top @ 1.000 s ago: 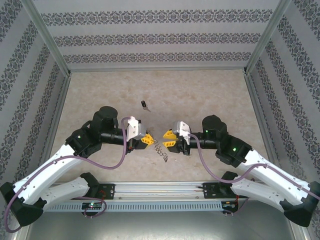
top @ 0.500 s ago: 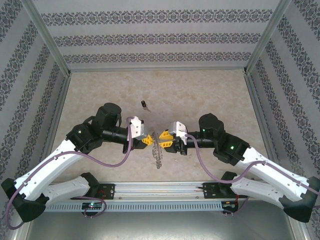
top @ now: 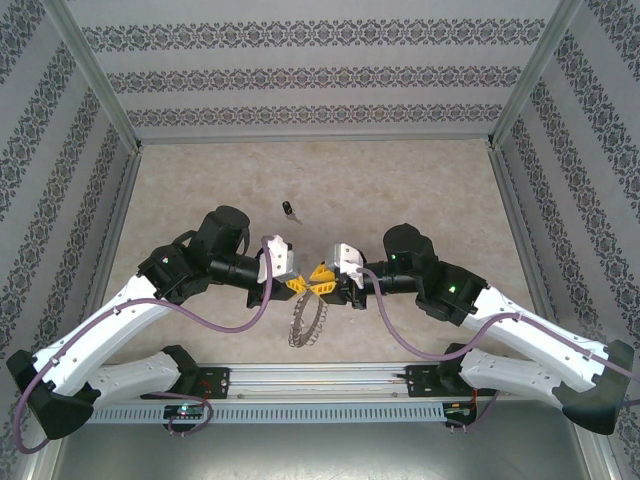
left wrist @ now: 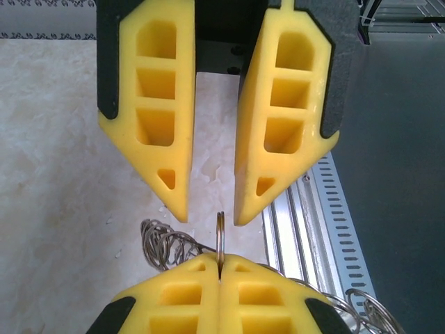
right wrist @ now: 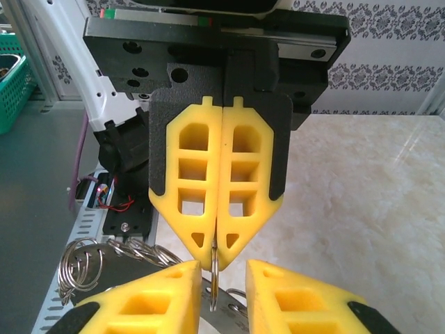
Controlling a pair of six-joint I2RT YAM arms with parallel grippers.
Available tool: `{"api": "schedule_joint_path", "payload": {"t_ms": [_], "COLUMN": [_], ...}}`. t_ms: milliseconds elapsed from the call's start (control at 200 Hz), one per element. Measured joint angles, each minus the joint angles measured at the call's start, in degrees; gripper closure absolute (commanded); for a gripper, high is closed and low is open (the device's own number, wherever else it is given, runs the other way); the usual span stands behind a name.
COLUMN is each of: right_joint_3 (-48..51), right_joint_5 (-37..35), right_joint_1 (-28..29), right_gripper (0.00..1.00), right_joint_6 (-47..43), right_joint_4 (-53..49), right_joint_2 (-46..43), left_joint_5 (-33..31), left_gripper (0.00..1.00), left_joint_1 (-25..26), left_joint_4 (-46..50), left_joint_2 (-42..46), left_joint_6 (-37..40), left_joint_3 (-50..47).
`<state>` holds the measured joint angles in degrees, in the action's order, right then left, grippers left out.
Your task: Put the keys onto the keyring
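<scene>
left end effector [left wrist: 220, 266]: clamped on keyring [left wrist: 220, 236] | right end effector [left wrist: 211, 217]: jaws parted, facing it

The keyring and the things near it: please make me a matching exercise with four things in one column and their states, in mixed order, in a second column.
Things
1. left pincer
2. right pincer
3. key
4. keyring

States
A. lies alone on the table, apart from both pincers
B. open, one finger on each side of a wire loop
C. hangs below the two pincers
D. shut on a wire loop

Pairs: 1-D, 2-B, 3-A, 4-C
</scene>
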<state>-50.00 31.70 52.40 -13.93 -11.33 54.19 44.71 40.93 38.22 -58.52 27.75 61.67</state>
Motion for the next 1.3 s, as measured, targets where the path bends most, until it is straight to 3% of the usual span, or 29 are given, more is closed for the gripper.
{"api": "schedule_joint_path", "payload": {"t_ms": [669, 1299], "right_joint_3": [0.0, 0.02], "right_joint_5": [-0.42, -0.42], "right_joint_1": [0.0, 0.0], "right_gripper": [0.75, 0.75], "right_joint_6": [-0.22, -0.13], "right_joint_4": [-0.98, -1.09], "right_joint_2": [-0.26, -1.75], "left_joint_5": [-1.27, -0.15], "left_gripper": [1.0, 1.0], "left_joint_1": [0.37, 0.37], "left_joint_4": [-0.31, -13.73], "left_joint_2": [0.59, 4.79], "left_joint_6": [-0.07, -8.79], "left_joint_3": [0.07, -7.28]}}
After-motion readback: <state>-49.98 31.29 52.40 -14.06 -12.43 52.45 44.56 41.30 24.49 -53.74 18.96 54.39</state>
